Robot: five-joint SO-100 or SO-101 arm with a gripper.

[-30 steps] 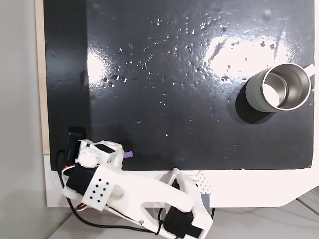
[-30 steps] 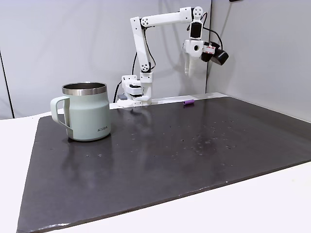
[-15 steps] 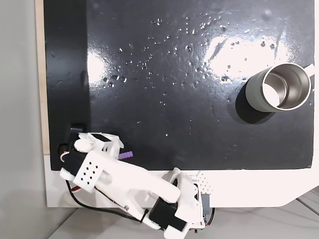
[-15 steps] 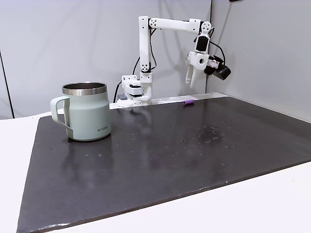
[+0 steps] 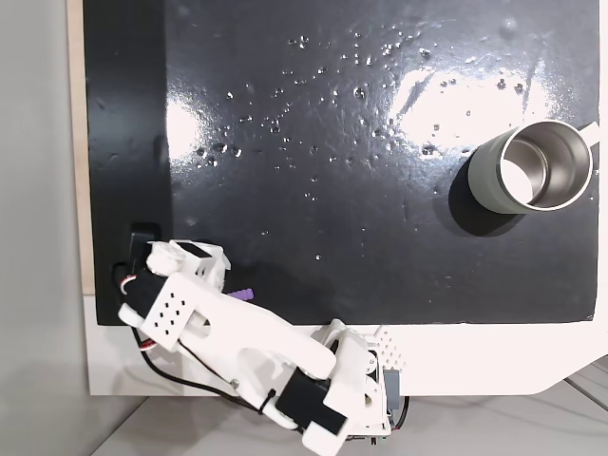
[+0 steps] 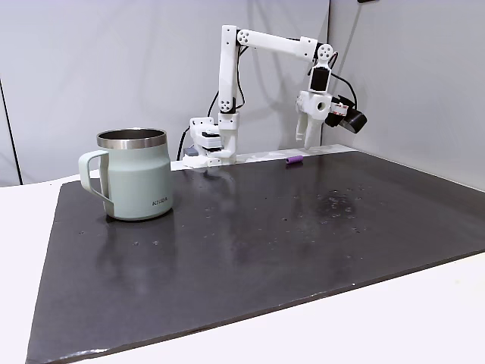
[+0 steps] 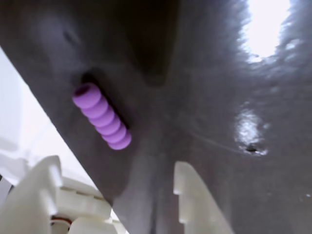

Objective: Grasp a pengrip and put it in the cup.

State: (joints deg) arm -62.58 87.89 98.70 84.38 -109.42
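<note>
The pengrip [image 7: 102, 117], a small ribbed light-purple tube, lies on the dark mat close to its edge; it also shows in both fixed views [image 5: 244, 295] [image 6: 294, 160]. My gripper [image 7: 117, 165] is open, and its white fingers frame bare mat just short of the pengrip. From the side, the gripper [image 6: 305, 138] hangs a little above the pengrip and slightly to its right, touching nothing. The cup [image 6: 136, 174] stands upright far from the arm, steel inside showing, at the right edge of a fixed view [image 5: 537, 166].
The black mat [image 5: 380, 237] is speckled with small droplets and glare. The arm's base [image 6: 212, 144] sits on a white board [image 5: 475, 361] along the mat's edge. A grey wall [image 6: 409, 83] rises close behind the gripper.
The arm has stretched outward and lowered, bringing the gripper down toward the pengrip. The pengrip and the cup have stayed put.
</note>
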